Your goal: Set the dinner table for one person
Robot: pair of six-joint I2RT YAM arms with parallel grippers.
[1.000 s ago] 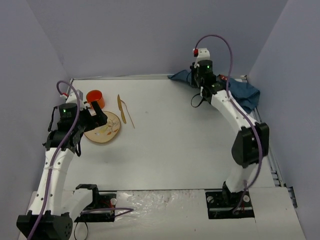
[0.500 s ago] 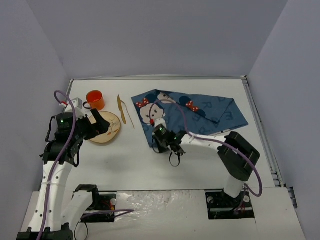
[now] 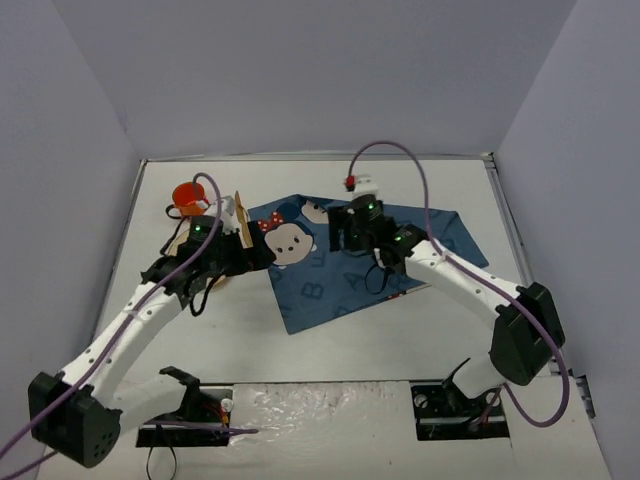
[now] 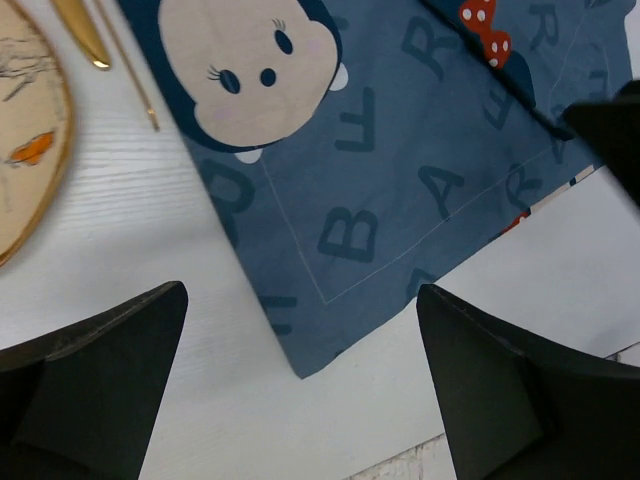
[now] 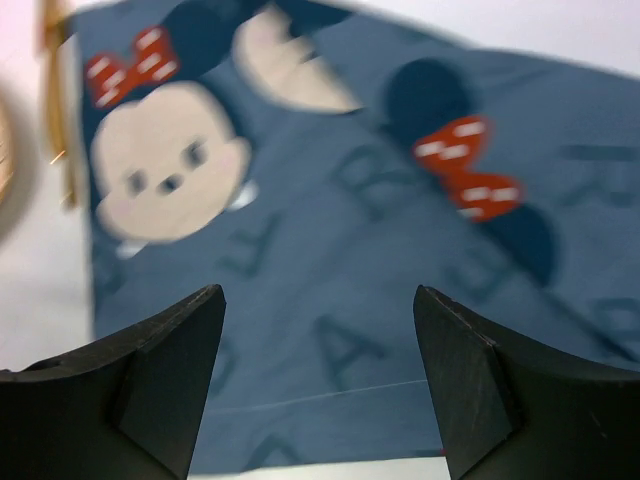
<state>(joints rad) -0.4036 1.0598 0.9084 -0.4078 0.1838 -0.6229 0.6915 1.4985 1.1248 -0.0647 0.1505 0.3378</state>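
The white dinner table carries a blue cartoon-mouse mat, spread at its middle but still folded at the back. My right gripper hovers over the mat's upper middle. In the right wrist view it stands open above the mat, nothing between its fingers. My left gripper hangs over the mat's left edge. Seen from the left wrist, it is wide open above the mat's near corner and holds nothing.
An orange cup stands at the back left. A tan plate and gold utensils lie just left of the mat, partly under my left arm. Pale grey walls close three sides.
The mat went from a bunch at the back right to spread out in the middle. My right gripper came down, opened and let it go. My left arm swung right, over the mat's left edge.
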